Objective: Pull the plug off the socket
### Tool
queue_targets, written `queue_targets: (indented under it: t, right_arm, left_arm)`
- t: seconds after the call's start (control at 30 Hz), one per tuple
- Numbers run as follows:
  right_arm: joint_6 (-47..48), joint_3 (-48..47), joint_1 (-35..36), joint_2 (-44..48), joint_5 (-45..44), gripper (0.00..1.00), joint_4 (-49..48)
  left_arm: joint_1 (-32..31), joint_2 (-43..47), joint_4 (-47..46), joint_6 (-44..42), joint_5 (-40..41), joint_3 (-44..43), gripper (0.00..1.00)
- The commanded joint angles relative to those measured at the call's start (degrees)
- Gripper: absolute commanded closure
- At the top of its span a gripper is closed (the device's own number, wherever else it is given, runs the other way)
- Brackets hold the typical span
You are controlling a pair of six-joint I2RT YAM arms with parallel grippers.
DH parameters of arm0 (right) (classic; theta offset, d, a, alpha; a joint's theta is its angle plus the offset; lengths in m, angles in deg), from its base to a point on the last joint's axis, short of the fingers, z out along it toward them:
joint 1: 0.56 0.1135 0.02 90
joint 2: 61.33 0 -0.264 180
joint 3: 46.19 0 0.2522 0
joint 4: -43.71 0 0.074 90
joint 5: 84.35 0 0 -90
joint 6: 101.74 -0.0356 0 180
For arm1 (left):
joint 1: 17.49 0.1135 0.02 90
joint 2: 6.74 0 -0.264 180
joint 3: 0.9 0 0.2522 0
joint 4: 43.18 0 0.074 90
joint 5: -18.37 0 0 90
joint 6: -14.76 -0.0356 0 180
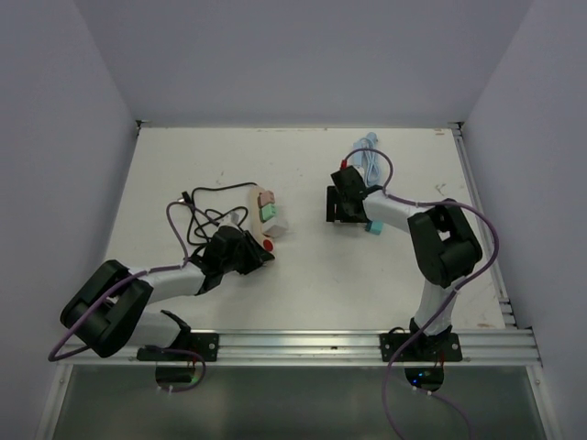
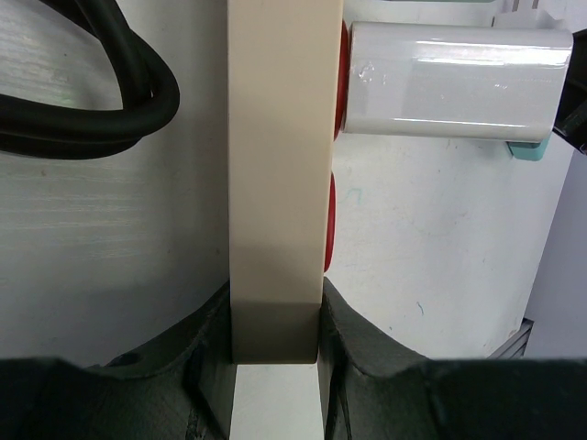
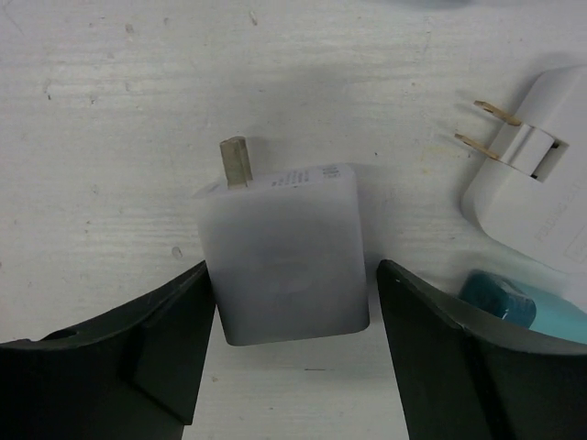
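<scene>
Our left tool [image 2: 275, 316] clamps the beige power strip [image 2: 275, 137]; our right tool [image 3: 292, 298] stands spread around the white charger plug [image 3: 280, 243].

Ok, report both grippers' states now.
Left gripper: shut on the power strip.
Right gripper: open, straddling the white plug, not clamping it.

Both arms pair bulky matte-black joint housings with white tubular links. A purple cable [image 1: 168, 220] loops off the left arm [image 1: 170, 280] at 9 o'clock of the top view; a second cable [image 1: 496, 243] arcs round the right arm [image 1: 445, 243] at 3 o'clock. Black base plates [image 1: 179, 348] anchor them. Close up, the fingers [image 3: 110, 357] are matte black and angular.
</scene>
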Motion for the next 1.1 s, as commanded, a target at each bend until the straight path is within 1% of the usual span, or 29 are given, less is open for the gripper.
queue_targets:
  t: [0.0,0.07,0.23,0.3,0.33,0.37,0.43,0.47,0.6,0.83,1.07]
  right_arm:
    - [-0.50,-2.07,-0.55,0.71,1.74,0.23,4.95]
    - [-0.50,-1.54,-0.37,2.73,3.94,0.19,4.78]
    - [-2.43,-1.02,2.00,10.99,10.35,0.16,5.48]
    - [-5.14,-0.49,2.70,13.97,14.47,0.15,4.17]
    - [-6.20,-0.23,2.97,14.60,14.50,0.14,3.46]
    - [-7.17,0.04,3.14,15.22,17.98,0.14,2.59]
    - [-10.16,0.30,4.20,16.19,20.98,0.11,0.05]
    - [-11.04,0.22,4.72,16.19,23.18,0.11,-0.67]
    - [-14.64,-1.62,8.41,14.35,26.79,0.08,-3.39]
    - [-18.51,-3.47,11.40,9.16,29.17,0.07,-6.55]
    - [-20.80,-3.83,12.81,5.65,28.47,0.08,-7.26]
  left_arm:
    - [0.16,-0.20,6.44,-1.46,-0.78,2.71,1.00]
    - [0.25,-0.11,5.65,-1.64,-1.13,2.89,1.00]
    - [0.16,-0.81,3.01,-2.07,-2.79,3.33,1.00]
    - [0.25,-1.43,1.52,-2.25,-3.85,3.59,1.00]
    - [0.25,-1.69,0.99,-2.25,-4.20,3.68,1.00]
    - [0.16,-1.87,0.64,-2.25,-4.56,3.68,1.00]
    - [0.16,-2.04,-0.41,-2.43,-5.00,3.86,1.00]
    - [0.16,-2.05,-0.60,-2.51,-5.09,3.86,1.00]
    - [0.16,-2.05,-1.56,-2.69,-6.05,4.03,1.00]
    - [0.16,-1.43,-2.00,-2.78,-6.40,4.38,1.00]
    - [0.16,-1.43,-2.44,-2.87,-6.67,4.56,1.00]
